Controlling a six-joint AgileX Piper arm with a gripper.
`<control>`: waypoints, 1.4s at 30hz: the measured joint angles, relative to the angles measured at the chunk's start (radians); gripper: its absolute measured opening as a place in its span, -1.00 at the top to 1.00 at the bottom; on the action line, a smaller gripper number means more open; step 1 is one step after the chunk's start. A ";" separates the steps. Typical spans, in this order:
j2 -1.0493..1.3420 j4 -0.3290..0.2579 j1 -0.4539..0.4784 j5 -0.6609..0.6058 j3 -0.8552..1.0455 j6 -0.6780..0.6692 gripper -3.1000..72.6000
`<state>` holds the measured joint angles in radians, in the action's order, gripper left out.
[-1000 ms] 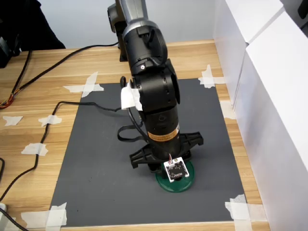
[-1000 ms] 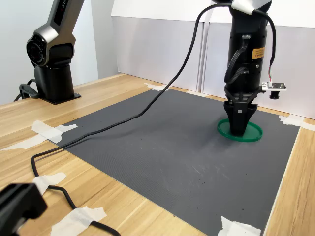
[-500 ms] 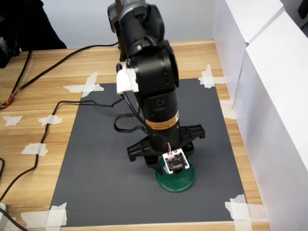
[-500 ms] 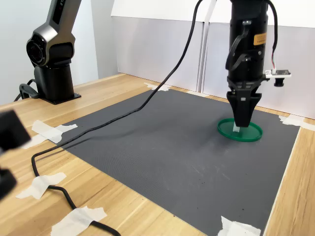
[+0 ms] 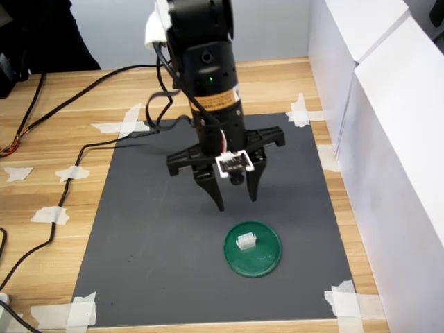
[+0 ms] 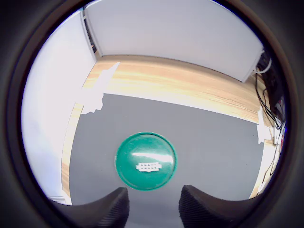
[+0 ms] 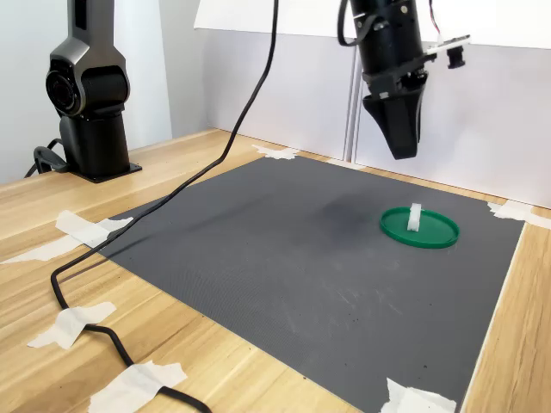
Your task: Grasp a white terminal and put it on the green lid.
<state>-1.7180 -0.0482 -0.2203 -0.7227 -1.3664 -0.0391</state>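
The white terminal (image 5: 245, 241) (image 6: 149, 166) (image 7: 415, 217) rests near the middle of the green lid (image 5: 263, 260) (image 6: 128, 164) (image 7: 435, 234), which lies flat on the dark mat toward the first exterior view's lower right. My gripper (image 5: 236, 198) (image 7: 399, 148) (image 6: 153, 209) hangs well above the mat, up and away from the lid, its fingers apart with nothing between them. In the wrist view both fingertips show as dark lobes with the lid and terminal beyond them.
A grey mat (image 5: 152, 229) taped at its corners covers the wooden table (image 5: 48, 139). White panels (image 5: 388, 139) wall the first exterior view's right side. A black cable (image 7: 172, 219) trails across the mat from the arm. The arm's base (image 7: 90, 103) stands at the second exterior view's left.
The gripper has let go of the terminal on the lid and risen high, drawing back from the lid. The terminal now sits uncovered on the green disc.
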 joint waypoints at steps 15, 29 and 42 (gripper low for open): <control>0.472 0.062 0.226 0.506 0.581 0.006 0.94; 1.104 0.089 0.270 0.559 1.032 0.004 0.96; 1.608 0.097 0.270 0.528 1.259 0.003 0.96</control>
<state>-0.1104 0.0493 0.0499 -0.1946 -0.1073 -0.0361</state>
